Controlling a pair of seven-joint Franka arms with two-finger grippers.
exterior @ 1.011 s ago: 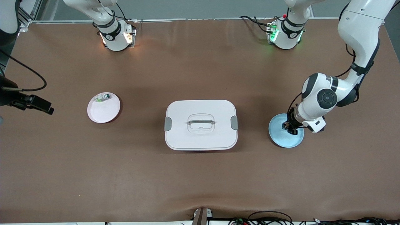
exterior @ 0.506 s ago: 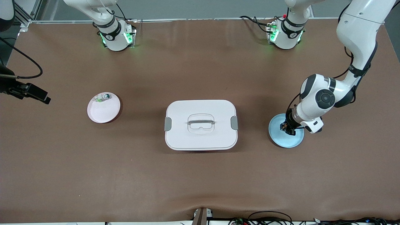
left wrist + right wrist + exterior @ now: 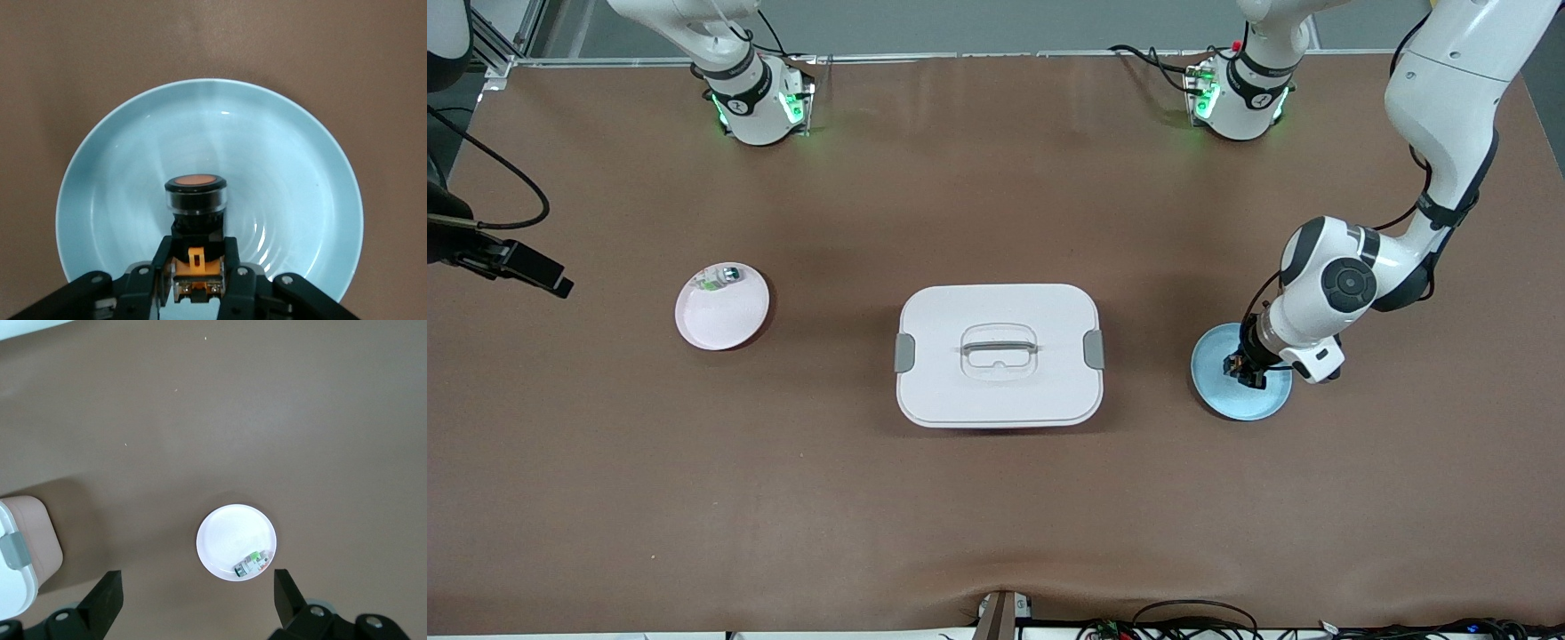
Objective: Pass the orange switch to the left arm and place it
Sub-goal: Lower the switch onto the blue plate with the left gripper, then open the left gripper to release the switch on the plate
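Note:
The orange switch [image 3: 196, 200], a small black cylinder with an orange face, sits between the fingers of my left gripper [image 3: 196, 263], which is shut on its orange-and-brown end. Gripper and switch are low over the middle of the blue plate [image 3: 1249, 404]; I cannot tell if the switch touches it. In the front view the left gripper [image 3: 1243, 369] points down at that plate, beside the white box [image 3: 999, 354]. My right gripper [image 3: 198, 600] is open and empty, high over the table's edge at the right arm's end [image 3: 551, 283].
A pink plate [image 3: 722, 311] lies between the box and the right arm's end of the table, with a small silver-and-green part [image 3: 720, 277] on its rim. The box has grey latches and a lid handle. Cables run along the table edge nearest the front camera.
The left arm's wrist has shifted slightly over the blue plate, still gripping the switch. The right gripper drew back a little toward the robots' bases, then held still.

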